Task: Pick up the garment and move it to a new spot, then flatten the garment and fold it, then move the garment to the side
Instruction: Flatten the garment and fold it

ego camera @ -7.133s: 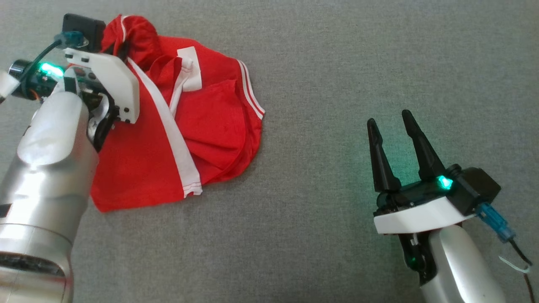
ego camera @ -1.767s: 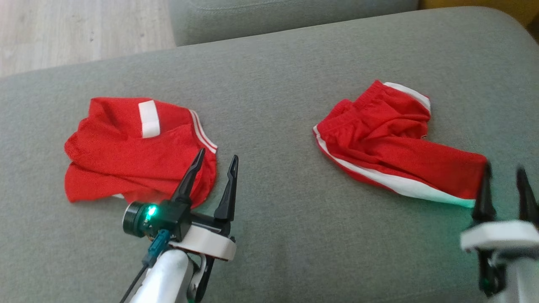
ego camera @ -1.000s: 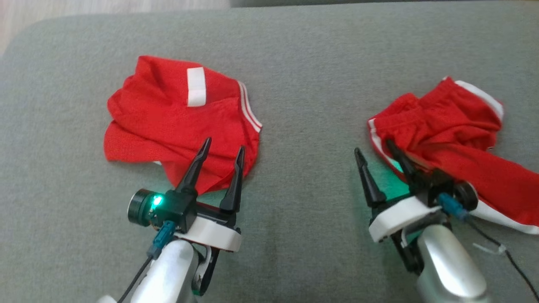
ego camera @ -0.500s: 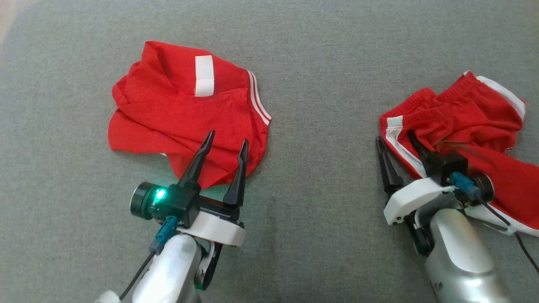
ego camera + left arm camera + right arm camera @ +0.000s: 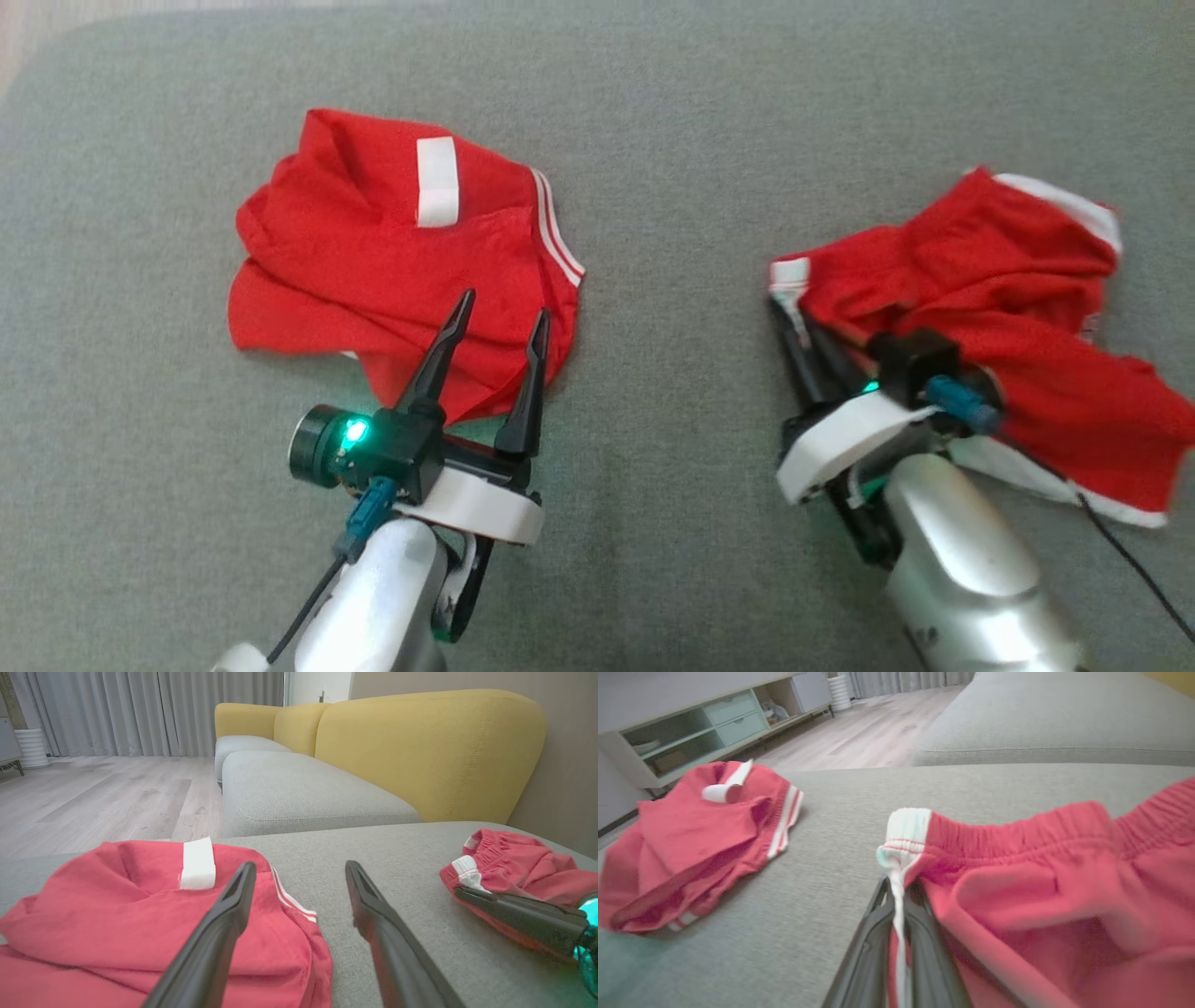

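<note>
The right claw [image 5: 789,313] is clamped shut on the white-striped corner of the red shorts [image 5: 980,280], just below the elastic waistband. In the right wrist view the stripe is pinched between its two fingers [image 5: 873,942]. The rest of the shorts lies crumpled to that claw's right and beyond it on the grey sofa seat [image 5: 672,187].

Well to its left, the left claw [image 5: 502,306] stands wide open and holds nothing. Its tips are over the near edge of a second red garment [image 5: 373,252], which spreads ahead and to its left. Bare cushion separates the two claws.

Beyond both are another grey cushion [image 5: 289,793], a yellow backrest [image 5: 420,751], wooden floor [image 5: 93,798] and curtains [image 5: 140,709].

The right wrist hides the near part of the shorts in the head view. The right wrist view is blurred, and there the shorts run off the frame. Whether the left claw's fingers touch the cloth, I cannot tell.
</note>
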